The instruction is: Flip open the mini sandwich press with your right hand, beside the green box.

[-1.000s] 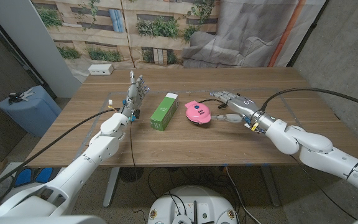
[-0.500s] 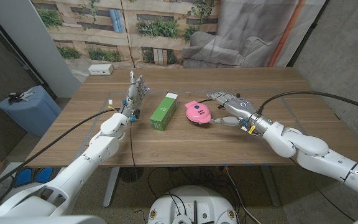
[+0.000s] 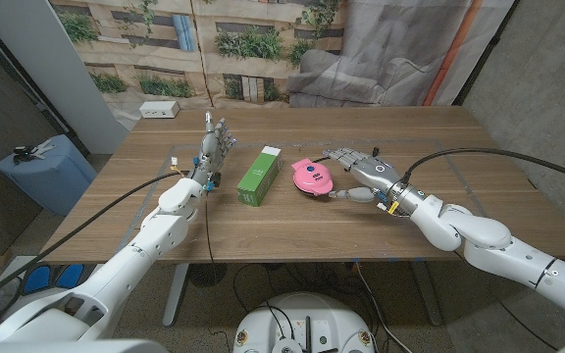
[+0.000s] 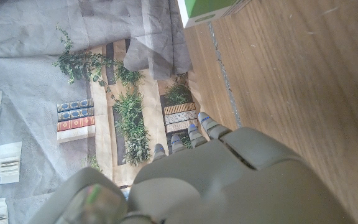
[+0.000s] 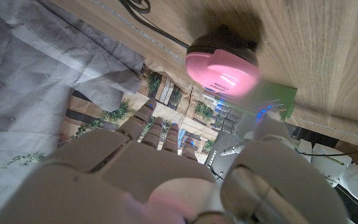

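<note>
While lid shut, pink mini sandwich press sits beside green box on worktop | R hand just beside press, fingers spread, holding nothing | L hand upright, fingers apart, empty

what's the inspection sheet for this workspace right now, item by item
surface: wooden table, bare wood around the items
job's things: pink mini sandwich press closed, right of the flat-lying green box, apart from it
clutter: white power strip at the far left corner
hands: left hand upright, fingers apart, holding nothing; right hand open, just right of the press, contact cannot be told
cables: black cable looping over the right arm; another along the left arm
surroundings: grey drape and plant-print backdrop behind the table; blue bin on the floor at left
</note>
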You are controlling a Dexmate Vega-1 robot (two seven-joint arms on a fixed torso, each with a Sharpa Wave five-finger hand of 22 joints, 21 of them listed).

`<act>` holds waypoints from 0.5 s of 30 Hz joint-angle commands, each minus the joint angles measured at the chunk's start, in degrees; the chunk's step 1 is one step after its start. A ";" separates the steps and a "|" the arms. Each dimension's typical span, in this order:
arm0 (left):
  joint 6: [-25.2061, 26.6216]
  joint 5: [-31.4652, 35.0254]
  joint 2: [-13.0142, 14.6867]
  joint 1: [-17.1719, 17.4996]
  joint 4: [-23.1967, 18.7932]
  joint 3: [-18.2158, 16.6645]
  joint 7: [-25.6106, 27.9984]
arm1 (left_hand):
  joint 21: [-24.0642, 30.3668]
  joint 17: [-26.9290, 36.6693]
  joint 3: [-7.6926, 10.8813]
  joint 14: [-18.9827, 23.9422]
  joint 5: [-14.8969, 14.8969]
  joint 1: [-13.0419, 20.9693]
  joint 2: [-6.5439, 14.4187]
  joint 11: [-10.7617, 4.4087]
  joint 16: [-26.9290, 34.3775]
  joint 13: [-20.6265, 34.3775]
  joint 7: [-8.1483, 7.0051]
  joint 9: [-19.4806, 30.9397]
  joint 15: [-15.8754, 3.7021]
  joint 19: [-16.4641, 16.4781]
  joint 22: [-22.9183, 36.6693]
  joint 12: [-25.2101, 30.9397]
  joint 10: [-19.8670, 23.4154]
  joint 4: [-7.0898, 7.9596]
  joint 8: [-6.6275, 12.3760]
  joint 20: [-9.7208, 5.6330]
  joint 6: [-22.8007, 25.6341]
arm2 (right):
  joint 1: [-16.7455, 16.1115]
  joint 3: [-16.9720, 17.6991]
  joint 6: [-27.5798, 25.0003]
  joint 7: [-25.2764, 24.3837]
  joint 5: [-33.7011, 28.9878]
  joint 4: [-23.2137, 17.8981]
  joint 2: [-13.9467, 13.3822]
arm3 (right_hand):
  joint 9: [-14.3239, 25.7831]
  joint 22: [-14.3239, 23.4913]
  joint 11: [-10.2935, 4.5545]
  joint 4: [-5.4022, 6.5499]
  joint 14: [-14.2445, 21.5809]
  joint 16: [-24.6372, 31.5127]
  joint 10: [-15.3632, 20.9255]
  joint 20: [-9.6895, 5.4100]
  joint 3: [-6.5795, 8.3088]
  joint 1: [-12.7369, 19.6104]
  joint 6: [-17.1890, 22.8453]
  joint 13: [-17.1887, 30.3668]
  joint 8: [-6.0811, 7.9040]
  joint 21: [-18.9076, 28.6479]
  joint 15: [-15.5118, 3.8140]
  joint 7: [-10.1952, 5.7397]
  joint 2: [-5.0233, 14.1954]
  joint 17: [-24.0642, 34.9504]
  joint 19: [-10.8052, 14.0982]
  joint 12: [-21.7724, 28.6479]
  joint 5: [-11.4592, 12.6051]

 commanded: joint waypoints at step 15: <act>0.02 0.00 0.00 0.00 -0.01 0.00 0.01 | 0.36 0.19 -0.44 -0.46 0.25 -0.02 2.99 0.01 0.16 0.13 -0.46 0.26 -2.11 0.17 0.15 0.37 -0.37 0.04 0.28 -0.19 -2.00 | 3.29 -4.48 -0.02 -3.51 -4.89 4.63 1.96 | 0.13 0.03 0.61 0.08 -1.55 -0.14 -2.26 -1.67 2.16 7.50 -1.70 -0.13 0.40 -0.03 -0.62 4.58 -2.22 -0.90 -0.54 -0.26 -0.37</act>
